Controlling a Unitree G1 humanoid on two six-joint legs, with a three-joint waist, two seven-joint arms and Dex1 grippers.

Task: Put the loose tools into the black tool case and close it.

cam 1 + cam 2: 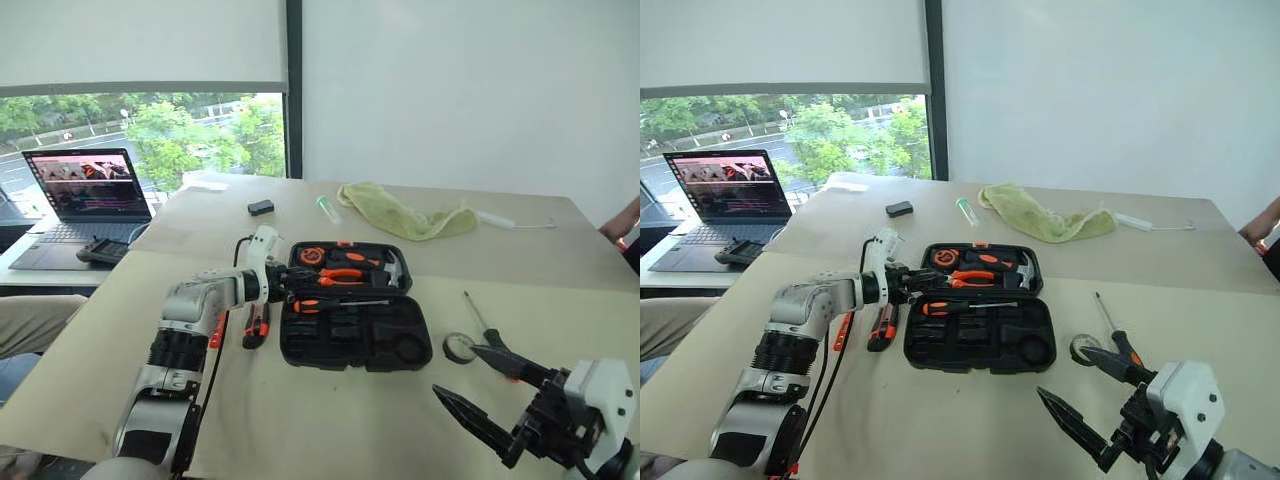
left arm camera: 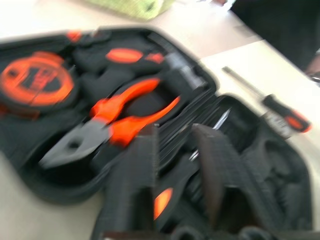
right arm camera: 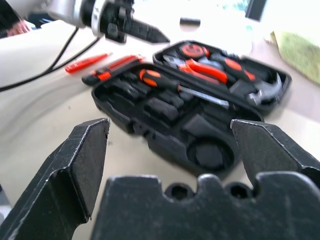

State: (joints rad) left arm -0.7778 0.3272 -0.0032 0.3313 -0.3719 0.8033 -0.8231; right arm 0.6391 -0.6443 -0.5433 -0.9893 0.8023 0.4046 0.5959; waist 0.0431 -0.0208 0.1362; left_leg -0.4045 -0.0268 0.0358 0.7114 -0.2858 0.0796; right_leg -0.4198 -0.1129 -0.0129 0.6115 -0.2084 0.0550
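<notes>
Open black tool case [image 1: 355, 318] on a beige table [image 1: 300, 420], with a robot gripper on each side.

The left gripper [image 1: 916, 283] hovers at the case's left edge, fingers slightly parted and empty, just above one screwdriver [image 3: 180, 87] already lying in its slot. A utility knife [image 1: 881, 326] and slim tester pen [image 1: 843, 330] lie on the table just left of the case, below that arm. The right gripper [image 1: 470, 385] hangs wide open and empty, near the case's right front corner. Just behind it, right of the case, sit a tape roll [image 1: 459, 347] and the second screwdriver [image 1: 481, 322].
</notes>
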